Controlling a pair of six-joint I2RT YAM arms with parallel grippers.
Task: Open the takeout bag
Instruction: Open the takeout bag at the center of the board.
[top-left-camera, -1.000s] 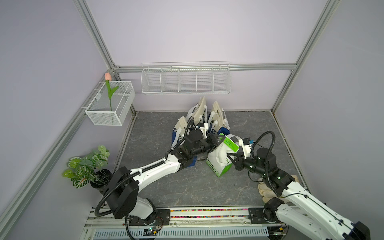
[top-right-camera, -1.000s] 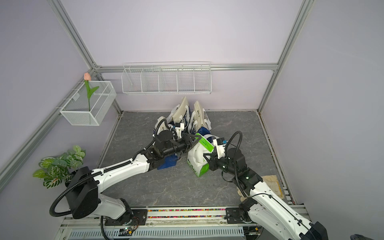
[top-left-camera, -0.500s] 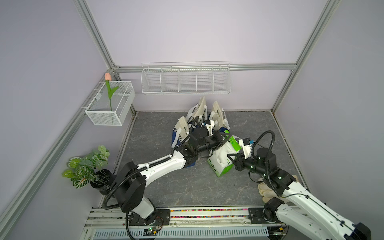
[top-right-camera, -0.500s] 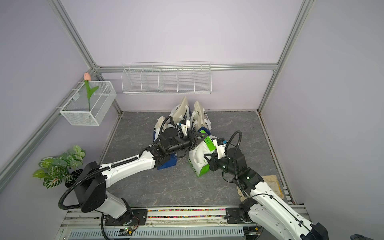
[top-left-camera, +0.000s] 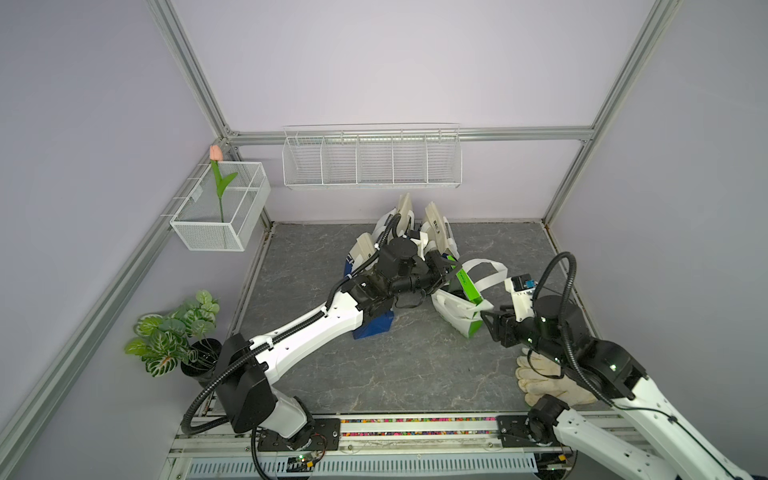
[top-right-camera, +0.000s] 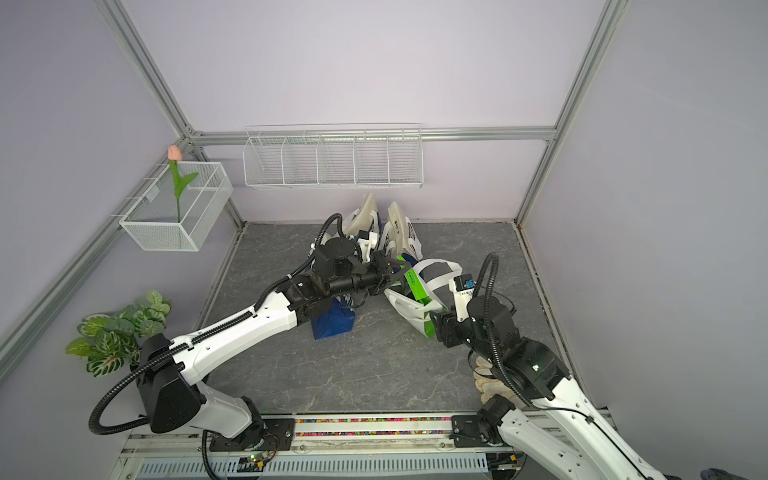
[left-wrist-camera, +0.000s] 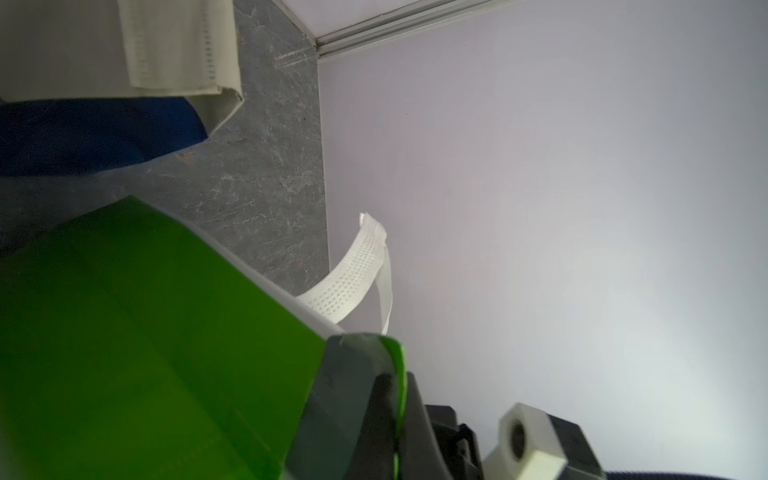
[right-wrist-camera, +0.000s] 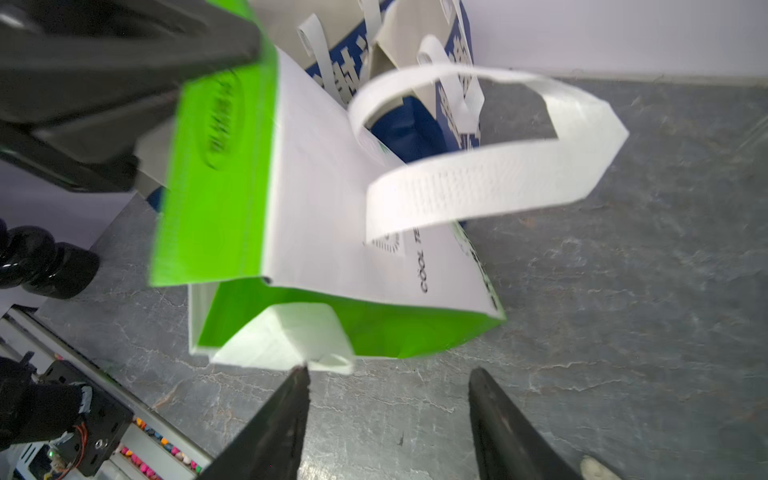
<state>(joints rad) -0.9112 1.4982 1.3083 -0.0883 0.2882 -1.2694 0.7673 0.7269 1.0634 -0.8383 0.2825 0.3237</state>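
The takeout bag (top-left-camera: 457, 307) (top-right-camera: 409, 301) is white with green sides and lies tilted on the grey floor. My left gripper (top-left-camera: 451, 270) (top-right-camera: 398, 270) (left-wrist-camera: 397, 374) is shut on the bag's green top edge (left-wrist-camera: 124, 332), which it holds up. In the right wrist view the bag (right-wrist-camera: 332, 208) shows its green inside, and a white handle loop (right-wrist-camera: 478, 174) arches over it. My right gripper (right-wrist-camera: 390, 374) (top-left-camera: 490, 320) stands open just short of the bag's near edge. One of its fingertips (right-wrist-camera: 299, 382) is right beside a folded white flap, and nothing lies between the jaws.
Several blue-and-white bags (top-left-camera: 415, 224) stand behind the takeout bag, and a blue one (top-left-camera: 374, 326) lies under my left arm. A pale glove (top-left-camera: 540, 382) lies by the right arm's base. A potted plant (top-left-camera: 174, 332) stands at the front left. Wire baskets (top-left-camera: 370, 158) hang on the walls.
My right gripper has opened, let go of the bag and drawn back a little. The left gripper stays shut on the green edge, and the handle loop has swung out to the right.
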